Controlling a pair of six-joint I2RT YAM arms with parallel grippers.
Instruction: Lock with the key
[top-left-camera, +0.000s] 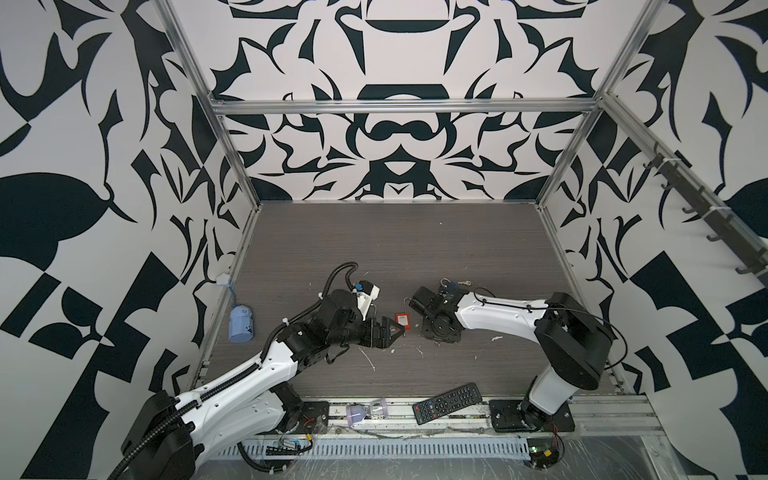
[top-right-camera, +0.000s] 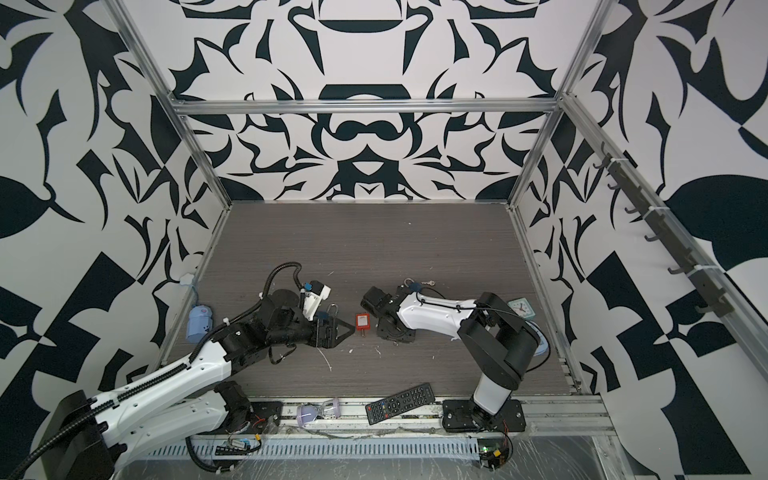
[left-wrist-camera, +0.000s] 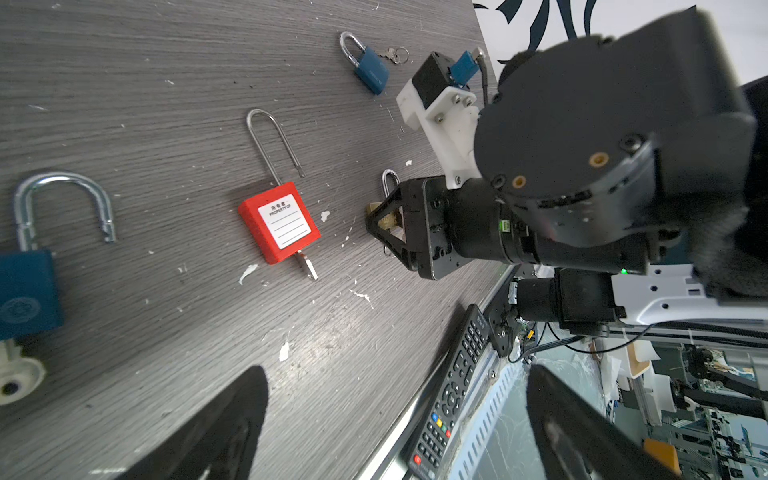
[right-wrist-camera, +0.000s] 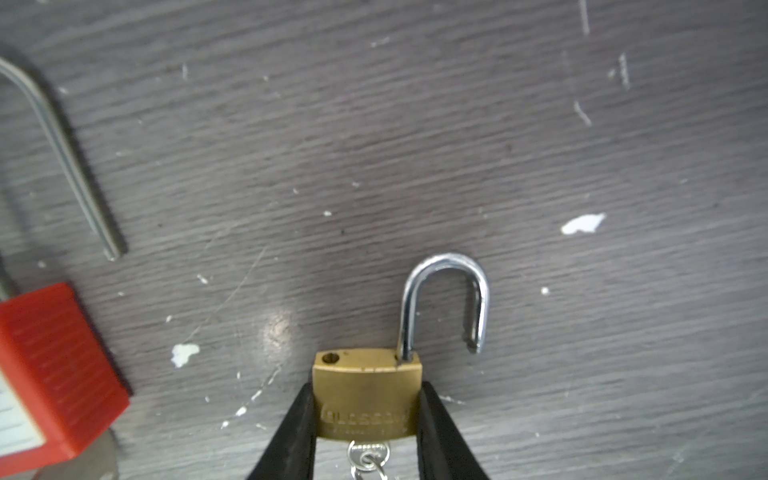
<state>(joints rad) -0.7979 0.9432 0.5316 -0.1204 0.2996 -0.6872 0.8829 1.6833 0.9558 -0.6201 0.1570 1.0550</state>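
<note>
While the left gripper (top-left-camera: 397, 330) hangs with jaws spread wide and nothing between them, the right gripper (right-wrist-camera: 368, 384) is clamped on the small brass padlock (right-wrist-camera: 368, 399), black fingers (right-wrist-camera: 295, 436) tight against both flanks of the body. Its steel shackle (right-wrist-camera: 449, 262) stands open: one leg seated, free end off to the side, socket hole bare. A small silver key (right-wrist-camera: 368, 453) on a ring sticks out of the body's underside, between the fingers. Both top views hide the brass lock under the right wrist. That wrist sits at 3 o'clock of the red plastic padlock (top-left-camera: 403, 321), just beside it; left gripper at its 9. Small blue padlock (left-wrist-camera: 372, 75) with keys at 1 o'clock of the right wrist. Black remote control (top-left-camera: 449, 404) at 6 o'clock, table's front edge. Can't tell whether the brass lock touches the grey woodgrain table (top-left-camera: 374, 249).
</note>
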